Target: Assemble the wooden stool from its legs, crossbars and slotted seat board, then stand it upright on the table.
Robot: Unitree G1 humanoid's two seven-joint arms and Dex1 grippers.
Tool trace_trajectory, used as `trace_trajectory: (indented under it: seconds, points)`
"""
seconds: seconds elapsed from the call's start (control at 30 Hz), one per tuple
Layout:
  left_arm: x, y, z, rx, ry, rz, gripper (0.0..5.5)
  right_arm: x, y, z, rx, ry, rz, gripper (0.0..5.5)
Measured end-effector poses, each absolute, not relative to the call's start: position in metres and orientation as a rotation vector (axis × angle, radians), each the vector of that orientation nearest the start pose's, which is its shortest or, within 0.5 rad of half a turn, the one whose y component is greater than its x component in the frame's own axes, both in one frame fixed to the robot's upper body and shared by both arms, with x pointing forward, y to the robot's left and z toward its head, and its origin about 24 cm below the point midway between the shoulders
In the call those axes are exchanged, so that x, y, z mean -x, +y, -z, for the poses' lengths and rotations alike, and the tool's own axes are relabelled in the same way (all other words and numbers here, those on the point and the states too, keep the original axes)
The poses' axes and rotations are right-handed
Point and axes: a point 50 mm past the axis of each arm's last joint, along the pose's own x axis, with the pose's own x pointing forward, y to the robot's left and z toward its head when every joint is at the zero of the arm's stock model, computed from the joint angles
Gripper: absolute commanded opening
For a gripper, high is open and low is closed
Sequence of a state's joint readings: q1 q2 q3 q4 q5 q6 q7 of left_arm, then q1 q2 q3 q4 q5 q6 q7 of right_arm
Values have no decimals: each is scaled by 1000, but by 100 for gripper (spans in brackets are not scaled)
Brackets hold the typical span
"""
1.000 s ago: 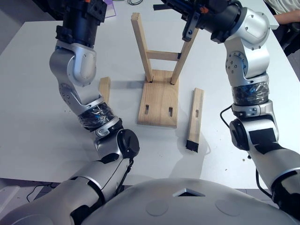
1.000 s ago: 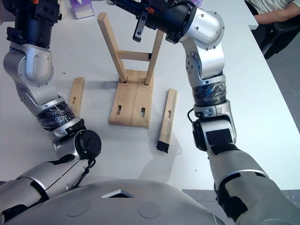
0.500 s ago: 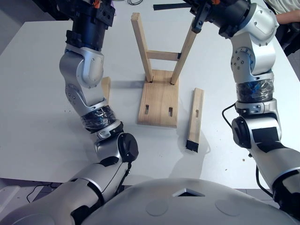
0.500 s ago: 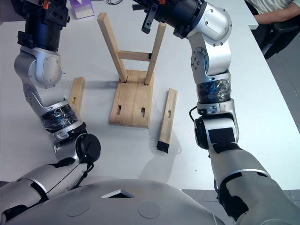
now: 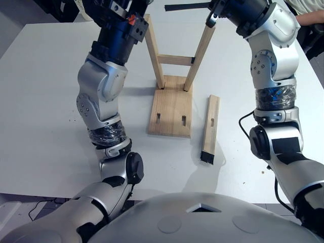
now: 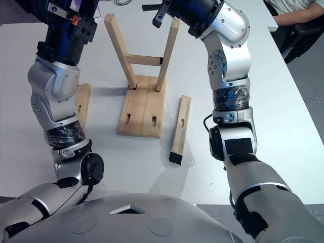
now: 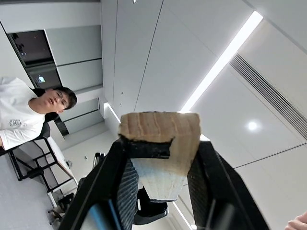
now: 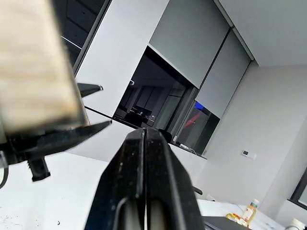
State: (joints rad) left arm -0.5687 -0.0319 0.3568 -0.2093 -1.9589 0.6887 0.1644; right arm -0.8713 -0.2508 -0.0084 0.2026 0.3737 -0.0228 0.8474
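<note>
Left claw [image 7: 163, 160] clamps a separate wood piece beside the left leg's top; right claw [image 8: 145, 139], pinched together, sits beside the right leg [image 5: 198, 55]. Neither grips a leg to lever it from the seat [image 5: 171, 114].

L gripper [image 7: 163, 160] w/ its wood piece [image 7: 160, 127] swings inward across the table, now up just beside top of L leg [image 5: 153, 50], prob. not touching it. R gripper [image 8: 144, 143] rises slightly, to top of R leg [image 5: 198, 58].
</note>
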Motion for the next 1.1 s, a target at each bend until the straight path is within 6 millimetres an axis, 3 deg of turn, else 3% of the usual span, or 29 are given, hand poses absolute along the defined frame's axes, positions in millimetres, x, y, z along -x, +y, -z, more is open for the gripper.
trace_trajectory:
  seconds: [0.17, 0.23, 0.33, 0.4, 0.53, 0.57, 0.7, 0.87, 1.0, 1.1]
  points:
    - [-277, 134, -244, 1464, -203, 1046, 130, -341, -142, -259, 192, -620, -825, 0]
    - [-278, 142, -247, 1304, -280, 1020, 130, -342, -159, -259, 184, -608, -743, 29]
    - [-273, 151, -256, 896, -385, 1002, 130, -340, -184, -263, 164, -622, -629, 69]
    - [-258, 151, -265, 617, -391, 1066, 130, -337, -193, -266, 129, -637, -585, 102]
    - [-231, 204, -278, 236, -358, 1048, 130, -328, -211, -270, 34, -672, -492, 126]
    - [-231, 210, -277, 191, -344, 1048, 130, -327, -213, -270, 20, -670, -477, 126]
    - [-243, 234, -261, 6, -235, 1019, 129, -326, -209, -261, -38, -652, -465, 126]
    - [-259, 265, -225, -160, -52, 984, 129, -334, -207, -245, -42, -575, -409, 126]
    - [-264, 277, -187, -258, 128, 1014, 129, -344, -216, -225, -23, -493, -330, 126]
    - [-265, 287, -174, -299, 177, 1025, 129, -349, -221, -217, -22, -468, -300, 126]
